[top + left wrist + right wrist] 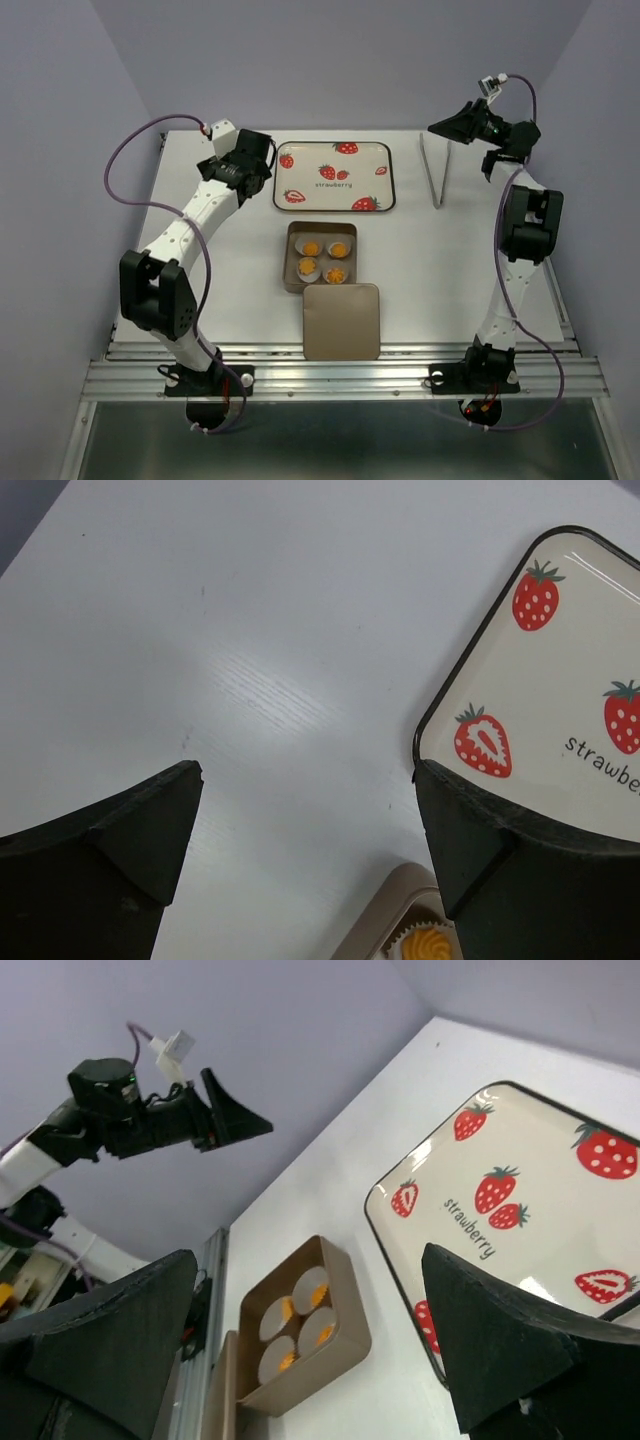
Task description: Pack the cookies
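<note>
All four cookies [323, 258] sit in white paper cups [268, 1368] inside the tan tin [292, 262] at mid-counter [450, 260], its lid [341, 321] lying flat toward the near edge. They look light and crumbly; I'd pinch a cup's wall gently, never the top. Both arms' jaws are released and empty: left arm [190, 225] by the far-left corner, right arm [520, 230] raised over the far-right corner. Only the top view shows the whole lid; the left wrist catches one cookie
</note>
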Motion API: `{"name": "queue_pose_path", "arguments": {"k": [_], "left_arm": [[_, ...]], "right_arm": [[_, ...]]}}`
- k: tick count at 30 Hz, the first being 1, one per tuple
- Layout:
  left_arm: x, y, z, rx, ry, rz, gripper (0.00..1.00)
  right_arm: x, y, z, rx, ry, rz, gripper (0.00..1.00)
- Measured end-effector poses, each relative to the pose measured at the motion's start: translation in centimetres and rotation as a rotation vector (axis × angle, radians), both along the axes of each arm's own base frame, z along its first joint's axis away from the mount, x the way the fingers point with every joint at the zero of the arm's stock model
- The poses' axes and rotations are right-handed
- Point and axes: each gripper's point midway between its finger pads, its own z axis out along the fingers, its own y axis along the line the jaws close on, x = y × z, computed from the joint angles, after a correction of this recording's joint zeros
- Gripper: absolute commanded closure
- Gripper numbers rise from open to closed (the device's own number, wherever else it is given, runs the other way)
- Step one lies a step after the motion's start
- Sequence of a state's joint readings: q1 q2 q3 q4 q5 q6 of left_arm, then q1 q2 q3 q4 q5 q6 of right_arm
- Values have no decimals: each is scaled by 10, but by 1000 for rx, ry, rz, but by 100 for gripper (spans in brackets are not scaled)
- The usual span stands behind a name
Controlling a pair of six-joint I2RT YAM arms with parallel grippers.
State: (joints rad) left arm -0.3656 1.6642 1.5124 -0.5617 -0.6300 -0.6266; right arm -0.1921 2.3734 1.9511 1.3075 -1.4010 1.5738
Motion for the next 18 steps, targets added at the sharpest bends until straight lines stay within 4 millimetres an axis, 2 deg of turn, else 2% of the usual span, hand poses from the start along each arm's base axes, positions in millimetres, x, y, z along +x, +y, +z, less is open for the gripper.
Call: {"name": "queue_pose_path", "arguments": {"k": [3, 7, 9, 11, 13, 16, 18], "left_arm": [[-7, 3, 9, -18, -81, 2, 1], [-28, 13, 35, -58, -254, 12, 1], [-34, 17, 42, -72, -323, 27, 1], [-38, 21, 40, -74, -344, 39, 1], [-38, 20, 33, -63, -336, 30, 1], [-37, 17, 24, -41, -307, 13, 1], [-38, 13, 19, -46, -308, -1, 1]], "right_arm": [[8, -3, -13, 79, -38, -145, 0], [18, -8, -24, 104, -115, -355, 0], [35, -13, -28, 53, -100, -513, 0], [55, -12, -27, -55, -108, -716, 0], [61, -2, -32, -209, -89, -867, 0], [47, 11, -43, -398, -57, -983, 0], [23, 10, -57, -520, -21, -1038, 0]]}}
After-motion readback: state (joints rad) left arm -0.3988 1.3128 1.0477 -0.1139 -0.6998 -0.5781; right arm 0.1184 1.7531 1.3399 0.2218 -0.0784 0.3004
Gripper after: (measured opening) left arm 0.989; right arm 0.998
